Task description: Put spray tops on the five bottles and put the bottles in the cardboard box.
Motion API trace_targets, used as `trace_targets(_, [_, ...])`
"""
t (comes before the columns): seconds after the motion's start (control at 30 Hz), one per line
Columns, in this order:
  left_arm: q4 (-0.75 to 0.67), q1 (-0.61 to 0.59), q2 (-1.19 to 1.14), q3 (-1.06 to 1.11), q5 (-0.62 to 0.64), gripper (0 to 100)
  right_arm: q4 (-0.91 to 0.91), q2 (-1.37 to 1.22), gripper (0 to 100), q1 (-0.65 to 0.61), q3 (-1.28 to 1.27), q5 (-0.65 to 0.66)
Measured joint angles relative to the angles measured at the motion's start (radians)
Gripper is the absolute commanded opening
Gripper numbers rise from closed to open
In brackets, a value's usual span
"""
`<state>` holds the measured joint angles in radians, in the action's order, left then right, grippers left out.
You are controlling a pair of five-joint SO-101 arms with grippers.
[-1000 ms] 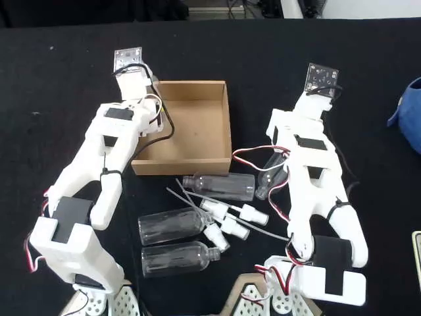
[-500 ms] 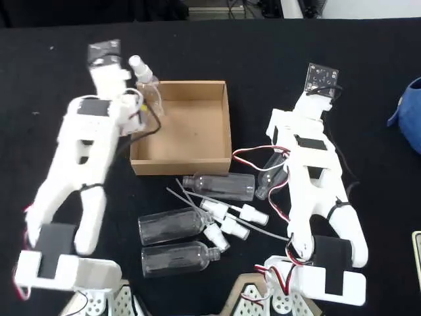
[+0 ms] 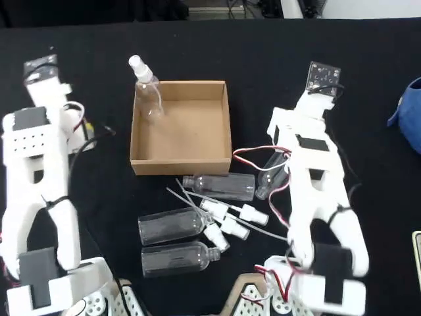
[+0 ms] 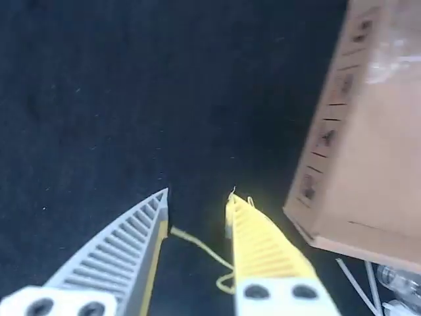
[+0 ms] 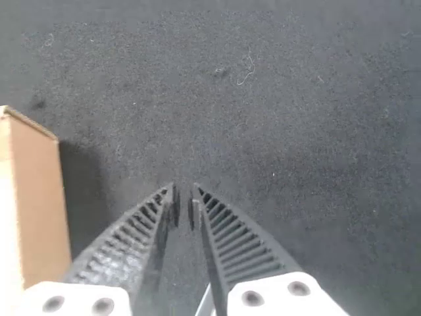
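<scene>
One capped bottle (image 3: 146,92) sits in the cardboard box (image 3: 181,166), at its far corner on the left arm's side. Whether it stands free or leans on the wall is hard to tell from above.

Four bottles lie uncapped on the table (image 3: 263,59): one (image 3: 220,186) just in front of the box, two (image 3: 172,225) (image 3: 176,258) nearer the arm bases, and a fourth (image 3: 271,179) partly under the right arm. The loose spray tops (image 3: 233,217) lie between them, tubes crossing.

Left gripper (image 4: 197,197): jaws parted, empty, over bare table beside the box. Right gripper (image 5: 184,189): jaws nearly together, holding nothing.

Risks:
- Crossed tubes: lifting one top may drag its neighbour.
- Bottles on their sides may roll when nudged.
- The fourth bottle sits close to the right arm and its cables, so a swing could knock it.
- Bumping the box may tip the capped bottle.
</scene>
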<state>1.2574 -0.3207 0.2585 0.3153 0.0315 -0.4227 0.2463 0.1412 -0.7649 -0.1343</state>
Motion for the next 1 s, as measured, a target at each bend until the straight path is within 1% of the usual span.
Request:
trace_targets(0.13, [-0.137, -0.005, 0.003, 0.16, 0.005, 3, -0.187, 0.15, 0.9, 0.0, 0.012, 0.0])
trace_targets(0.23, [-0.259, -0.006, 0.003, 0.279, 0.06, 3, -0.342, 0.229, 0.9, -0.009, 0.081, 0.054])
trace_targets(0.4, [-0.382, -0.018, 0.003, 0.402, 0.123, 3, -0.674, 0.233, 1.0, -0.12, 0.282, 0.141])
trace_targets(0.53, [-0.454, -0.049, 0.003, 0.454, 0.199, 3, -0.925, 0.129, 1.1, -0.187, 0.486, 0.135])
trace_targets(0.63, [-0.491, -0.077, 0.003, 0.477, 0.244, 3, -1.109, -0.012, 1.1, -0.232, 0.66, 0.068])
trace_targets(0.73, [-0.5, -0.106, 0.003, 0.48, 0.258, 3, -1.269, -0.152, 1.1, -0.242, 0.812, 0.038])
trace_targets(0.83, [-0.503, -0.107, 0.003, 0.48, 0.262, 3, -1.307, -0.229, 1.1, -0.241, 0.875, 0.029])
trace_targets(1.0, [-0.503, -0.107, 0.003, 0.48, 0.262, 3, -1.309, -0.233, 1.0, -0.212, 0.888, 0.028])
